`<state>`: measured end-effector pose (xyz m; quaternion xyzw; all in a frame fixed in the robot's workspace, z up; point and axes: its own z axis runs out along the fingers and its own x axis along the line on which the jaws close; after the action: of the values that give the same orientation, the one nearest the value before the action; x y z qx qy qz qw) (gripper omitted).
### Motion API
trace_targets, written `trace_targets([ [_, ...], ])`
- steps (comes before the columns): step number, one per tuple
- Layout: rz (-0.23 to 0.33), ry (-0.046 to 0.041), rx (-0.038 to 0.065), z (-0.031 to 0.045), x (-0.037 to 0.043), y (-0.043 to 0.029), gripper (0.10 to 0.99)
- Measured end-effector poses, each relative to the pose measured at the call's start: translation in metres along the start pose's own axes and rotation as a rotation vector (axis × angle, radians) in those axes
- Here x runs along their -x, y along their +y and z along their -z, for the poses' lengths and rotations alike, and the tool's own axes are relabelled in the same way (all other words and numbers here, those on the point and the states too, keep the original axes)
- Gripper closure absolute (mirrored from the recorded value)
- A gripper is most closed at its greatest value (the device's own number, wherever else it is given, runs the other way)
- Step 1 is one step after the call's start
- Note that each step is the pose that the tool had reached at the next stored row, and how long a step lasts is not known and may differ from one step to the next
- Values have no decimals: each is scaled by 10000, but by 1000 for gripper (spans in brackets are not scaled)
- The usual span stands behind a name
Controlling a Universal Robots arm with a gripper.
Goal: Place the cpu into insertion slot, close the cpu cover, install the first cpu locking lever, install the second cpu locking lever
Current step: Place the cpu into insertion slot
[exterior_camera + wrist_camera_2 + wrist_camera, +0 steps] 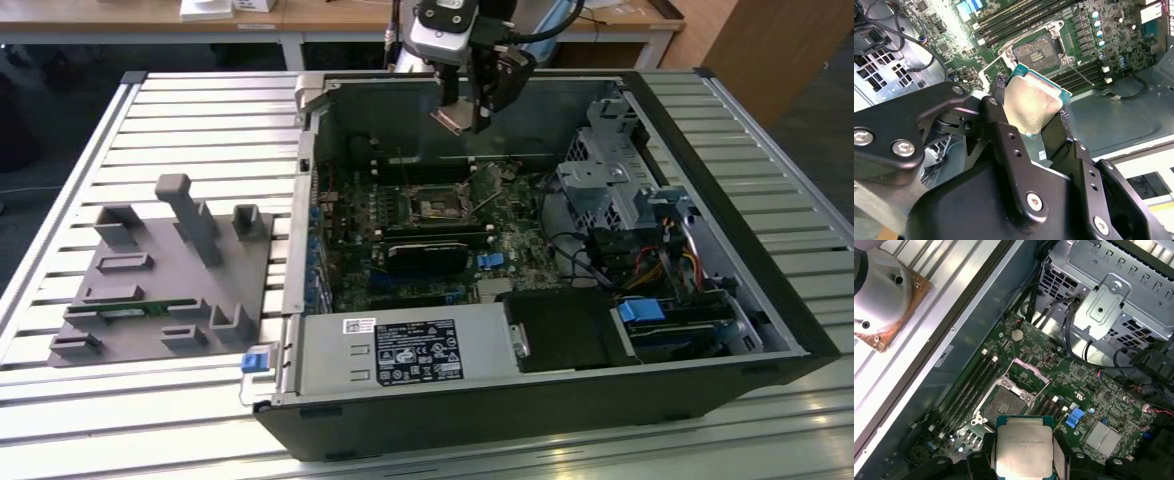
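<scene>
Gripper [1030, 111] is seen closest in the second wrist view, jaws clamped on the cpu [1024, 447] by two opposite edges, metal top turned to the cameras. The open computer case [534, 420] is laid on its side on the slatted table [200, 110], with the silver-grey power-supply box [400, 352] at its near end in the exterior view. The green circuit board [1079, 385] is exposed on the case floor. On it the cpu cover [1030, 371] stands raised, and the insertion slot [1004, 402] beside it is bare, contact field exposed, nothing seated. The cpu is held in the air, well apart from the slot; in the exterior view it is seen near the height of the case's upper rim, toward the far wall. Step one is judged to be in hand: chip carried, not yet placed; cover and both levers not yet dealt with. Placement is judged to call for the chip to be squared to the slot's edges, kept level, and set straight down with no sliding across the contacts, the raised cover being cleared.
</scene>
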<state>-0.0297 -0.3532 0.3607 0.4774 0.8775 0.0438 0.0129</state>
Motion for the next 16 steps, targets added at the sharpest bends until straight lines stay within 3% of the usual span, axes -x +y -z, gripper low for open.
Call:
trace_targets([
  [16, -479, -43, 9, -6, 0, -1, 545],
])
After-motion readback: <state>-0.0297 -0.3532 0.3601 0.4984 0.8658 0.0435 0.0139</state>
